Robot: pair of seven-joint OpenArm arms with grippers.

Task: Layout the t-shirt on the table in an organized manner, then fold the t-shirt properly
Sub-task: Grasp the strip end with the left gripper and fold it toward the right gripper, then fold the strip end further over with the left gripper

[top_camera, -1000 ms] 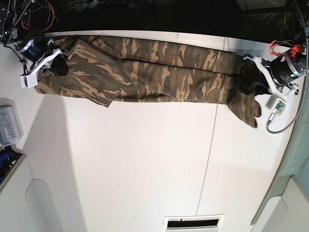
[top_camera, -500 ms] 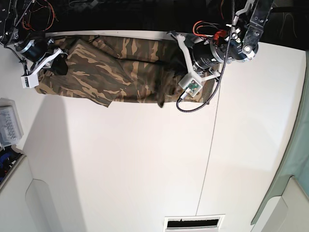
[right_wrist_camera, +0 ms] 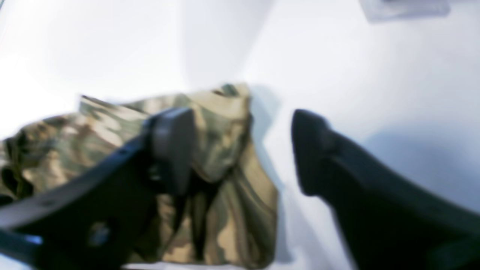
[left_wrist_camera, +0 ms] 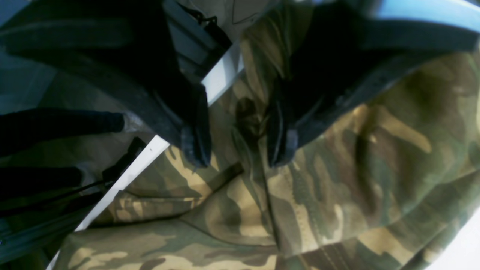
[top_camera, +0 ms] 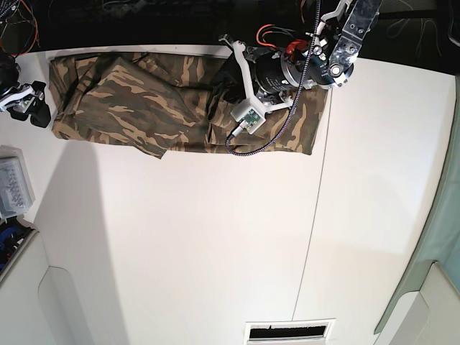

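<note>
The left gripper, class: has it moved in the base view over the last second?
Yes. The left gripper has swung from beyond the table's seam line, at the picture's right, across it towards the middle, folding the t-shirt over.

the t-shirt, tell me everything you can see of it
The t-shirt is soft cloth in olive, brown and tan camouflage. It lies along the far edge of the white table, one end doubled over onto the middle, with wrinkles and an uneven near edge. The left gripper hangs open just above the folded part; the right gripper stands open beside its other end.
</note>
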